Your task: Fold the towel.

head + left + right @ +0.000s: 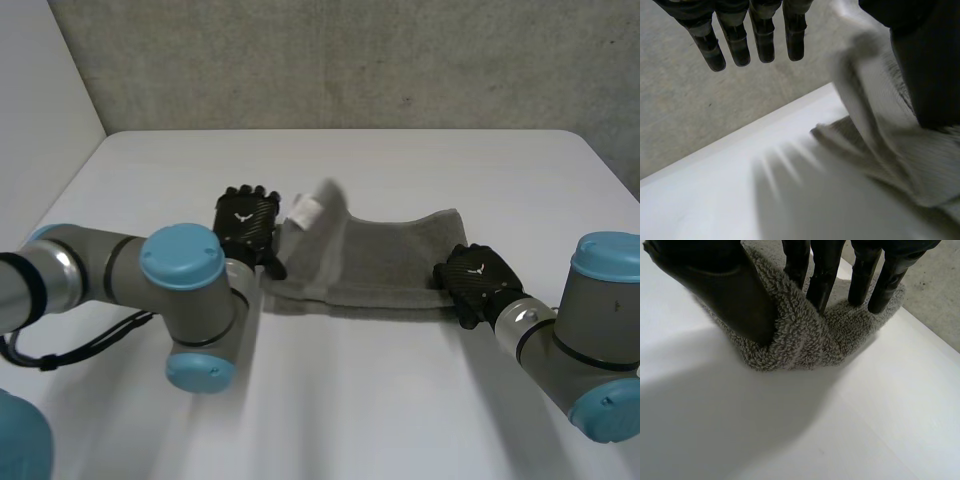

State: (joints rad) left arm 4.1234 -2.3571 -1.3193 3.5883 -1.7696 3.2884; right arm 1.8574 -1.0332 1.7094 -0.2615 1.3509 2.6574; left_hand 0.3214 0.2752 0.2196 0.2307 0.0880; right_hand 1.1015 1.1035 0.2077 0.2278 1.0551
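A grey towel (pixel 385 262) lies as a long folded band across the middle of the white table. At its left end a corner with a white label (pixel 304 211) stands up beside my left hand (pixel 245 222). That hand's fingers (pixel 735 45) are straight and off the cloth, while its thumb (pixel 930 65) rests against the towel (pixel 920 165). My right hand (pixel 478 278) is on the towel's right end. There its thumb (pixel 725 285) and fingers (pixel 820 275) dig into the towel (pixel 805 342) and bunch a ridge of it between them.
The white table (pixel 330 410) runs wide in front of the towel and behind it, up to a grey wall (pixel 350 60). My left arm's elbow (pixel 190 300) sits low just left of the towel, and my right arm's elbow (pixel 600 350) near the front right.
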